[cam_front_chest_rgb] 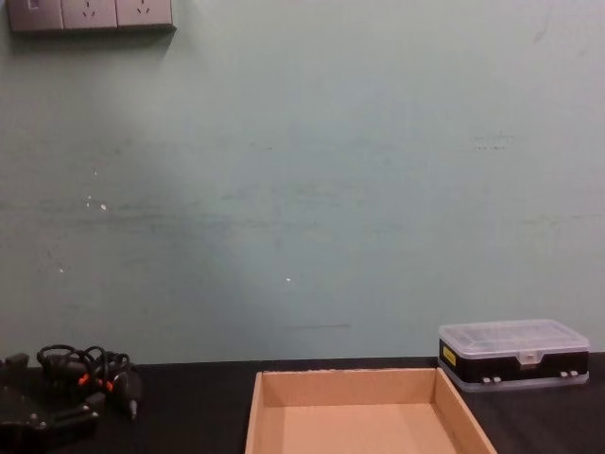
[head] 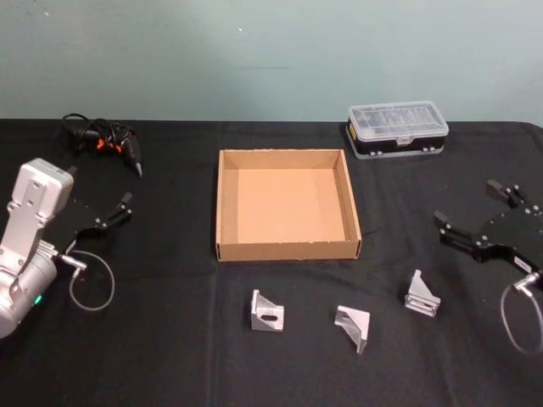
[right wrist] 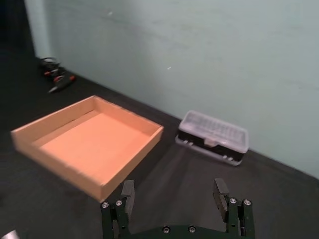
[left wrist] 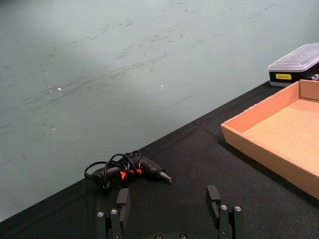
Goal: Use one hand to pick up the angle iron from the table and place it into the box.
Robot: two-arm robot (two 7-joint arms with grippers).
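Three silvery angle irons lie on the black table (head: pixel 170 339) in front of the box: one on the left (head: pixel 266 311), one in the middle (head: pixel 353 326), one on the right (head: pixel 421 294). The tan cardboard box (head: pixel 288 249) stands empty at the table's centre, also seen as box (left wrist: pixel 264 154), box (right wrist: pixel 75 174) and box (cam_front_chest_rgb: pixel 345 375). My left gripper (head: pixel 100 191) hovers open left of the box, left gripper (left wrist: pixel 168 196) holding nothing. My right gripper (head: pixel 469 206) hangs open to the right of the box, behind the right angle iron, right gripper (right wrist: pixel 174 191) empty.
A small black case with a clear lid (head: pixel 397 129) sits at the back right, case (cam_front_chest_rgb: pixel 515 352). A black tool with coiled cable (head: pixel 106 140) lies at the back left, tool (left wrist: pixel 129 172). A pale green wall bounds the table's far edge.
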